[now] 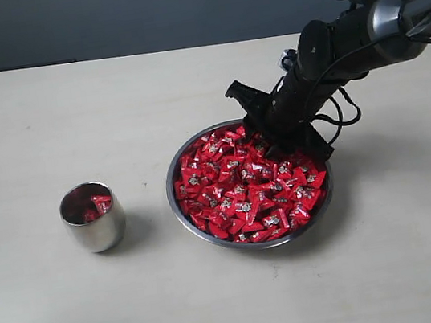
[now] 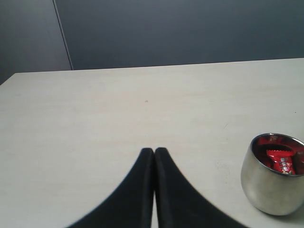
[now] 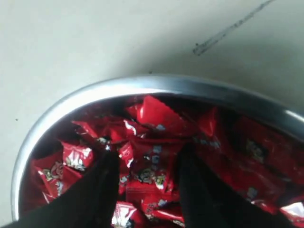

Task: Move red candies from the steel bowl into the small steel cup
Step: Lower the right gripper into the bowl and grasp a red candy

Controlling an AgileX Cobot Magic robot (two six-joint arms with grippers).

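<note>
The steel bowl (image 1: pixel 173 186) sits mid-table, heaped with red candies (image 1: pixel 241 194). My right gripper (image 1: pixel 278 132) reaches down from the right into the bowl's far side. In the right wrist view its black fingers stand apart, dug into the red candies (image 3: pixel 156 114), with a few wrappers between the tips of the right gripper (image 3: pixel 149 154), just inside the bowl's rim (image 3: pixel 142 84). The small steel cup (image 1: pixel 93 219) stands upright to the left of the bowl with a few red candies (image 2: pixel 282 162) inside. My left gripper (image 2: pixel 154 151) is shut and empty, hovering over bare table beside the cup (image 2: pixel 271 183).
A pale table top (image 1: pixel 23 125) runs back to a dark grey wall (image 1: pixel 136 11). Cables (image 1: pixel 342 114) hang from the right arm over the bowl's far right rim. A dark scuff mark (image 3: pixel 228 31) lies on the table beyond the bowl.
</note>
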